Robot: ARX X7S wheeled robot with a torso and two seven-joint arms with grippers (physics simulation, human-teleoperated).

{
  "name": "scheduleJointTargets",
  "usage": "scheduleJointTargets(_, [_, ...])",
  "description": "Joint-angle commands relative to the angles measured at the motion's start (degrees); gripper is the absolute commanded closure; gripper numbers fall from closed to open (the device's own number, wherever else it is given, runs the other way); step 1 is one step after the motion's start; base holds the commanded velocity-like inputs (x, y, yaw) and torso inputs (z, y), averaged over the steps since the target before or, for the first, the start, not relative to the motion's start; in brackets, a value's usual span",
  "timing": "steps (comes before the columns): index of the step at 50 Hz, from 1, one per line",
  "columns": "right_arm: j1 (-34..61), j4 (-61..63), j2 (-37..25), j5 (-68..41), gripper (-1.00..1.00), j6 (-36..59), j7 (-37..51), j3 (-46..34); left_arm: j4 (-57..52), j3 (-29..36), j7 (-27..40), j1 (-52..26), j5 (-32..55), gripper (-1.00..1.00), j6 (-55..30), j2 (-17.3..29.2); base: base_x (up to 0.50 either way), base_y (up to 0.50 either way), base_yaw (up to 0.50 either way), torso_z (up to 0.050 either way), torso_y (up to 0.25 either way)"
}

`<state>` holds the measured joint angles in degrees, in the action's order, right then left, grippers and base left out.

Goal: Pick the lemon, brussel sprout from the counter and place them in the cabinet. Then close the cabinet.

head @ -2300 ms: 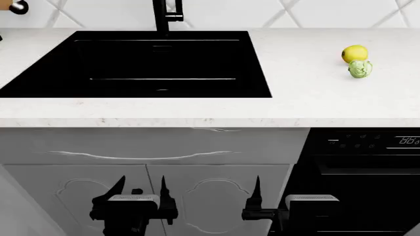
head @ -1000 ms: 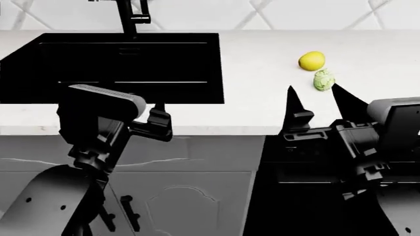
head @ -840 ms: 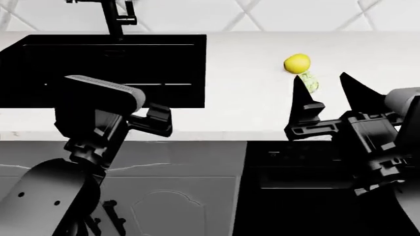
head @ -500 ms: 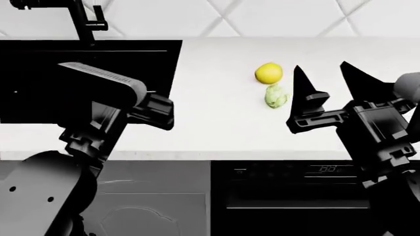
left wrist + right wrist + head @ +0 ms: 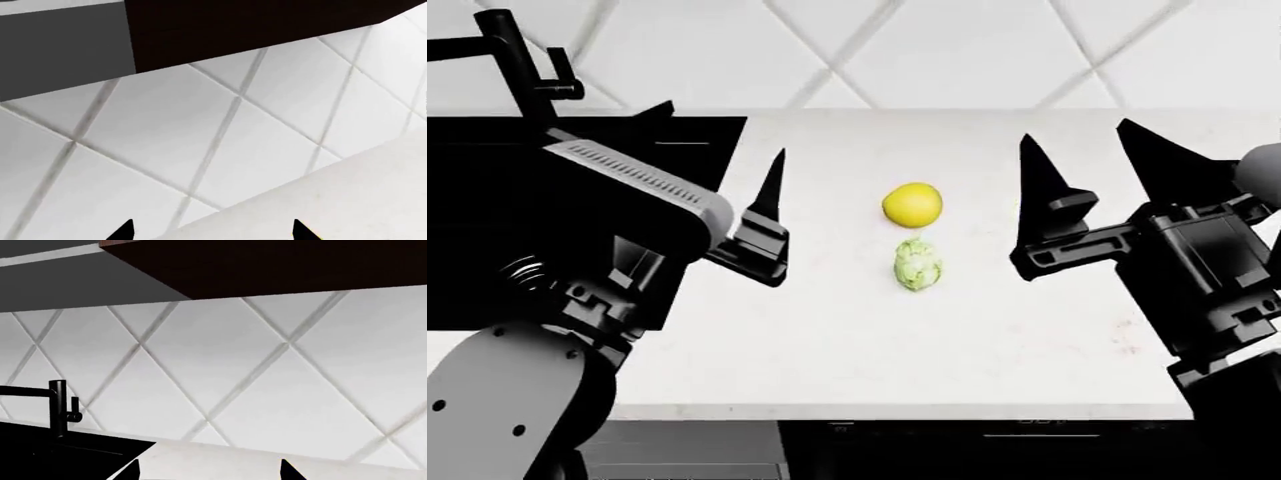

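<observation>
Two small things sit mid-frame on the white counter [image 5: 988, 330], the lemon [image 5: 912, 204] just above the brussel sprout [image 5: 917, 264], between my left claw [image 5: 714, 160] and my right claw [image 5: 1081, 160], both spread wide, holding nothing

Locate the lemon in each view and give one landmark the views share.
Head view: lemon mid-frame on the counter, just behind the brussel sprout.
Left wrist view: not in it.
Right wrist view: not in it.
Shared landmark: the diamond-tiled wall.
</observation>
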<state>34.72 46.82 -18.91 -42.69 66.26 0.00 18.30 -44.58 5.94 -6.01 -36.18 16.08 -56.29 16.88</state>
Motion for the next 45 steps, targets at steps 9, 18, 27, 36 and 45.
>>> scheduleJointTargets(9, [1.89,1.34,-2.36,-1.77,-1.00,3.69,2.71,0.29,2.77,0.04,-2.67,-7.47,2.99,-1.00,-5.93,2.06,0.00,0.00,0.00,0.050,0.000])
scheduleJointTargets(18, [-22.83,3.90,2.81,6.53,-1.00,-17.54,-5.93,0.49,1.33,-3.07,0.01,5.18,0.93,-1.00,3.90,0.20,0.00,0.00,0.00,0.026,0.000])
scheduleJointTargets(27, [-7.75,3.26,-2.92,-4.86,-1.00,-4.16,-3.54,2.59,1.91,-3.01,-5.04,-10.21,7.74,-1.00,-8.56,2.30,0.06,0.00,0.00,0.000,0.000])
scheduleJointTargets(36, [4.63,-1.31,-6.41,-13.61,-1.00,4.50,-1.63,4.40,6.55,1.11,-9.45,-19.22,9.39,-1.00,-12.30,5.85,0.38,0.00,0.00,0.000,0.000])
scheduleJointTargets(45, [13.20,-4.33,-7.80,-16.64,-1.00,10.24,1.65,1.88,7.65,1.33,-9.52,-22.46,10.25,-1.00,-14.30,5.17,0.46,-0.16,0.00,0.000,0.000])
